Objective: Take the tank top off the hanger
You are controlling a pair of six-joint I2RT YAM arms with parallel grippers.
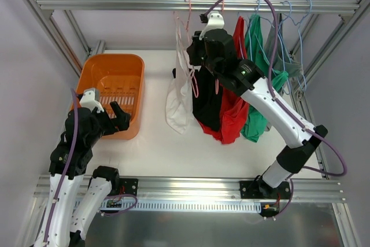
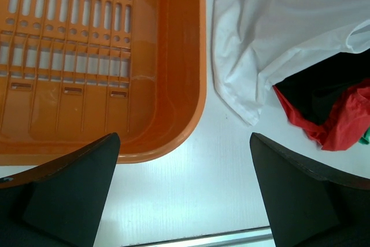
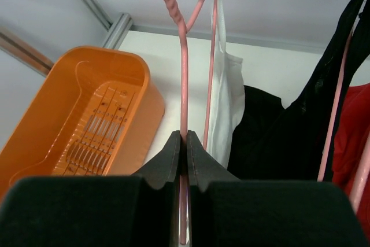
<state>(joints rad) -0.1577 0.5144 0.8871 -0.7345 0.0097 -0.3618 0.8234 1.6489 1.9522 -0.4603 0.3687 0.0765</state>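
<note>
The right claw is pinched fully together on the thin wire of the pink hanger, just below where its two strands twist into the neck. Gripping there probably gives control of the whole hanger, so it can be steadied or lifted off the rail while the garment slides free. The white tank top is on that hanger, at the left end of the row. It drapes down until its hem is near the worktop; whether it touches cannot be told. Just to its right hang a black top, a red top and a green top, crowded close, so a grip on wire rather than cloth avoids catching a neighbour. The left claw hangs spread wide with nothing in it, above the near corner of the orange basket. It is probably placed there to take the loose fabric and pull it down, and the basket beside it looks like the drop spot
</note>
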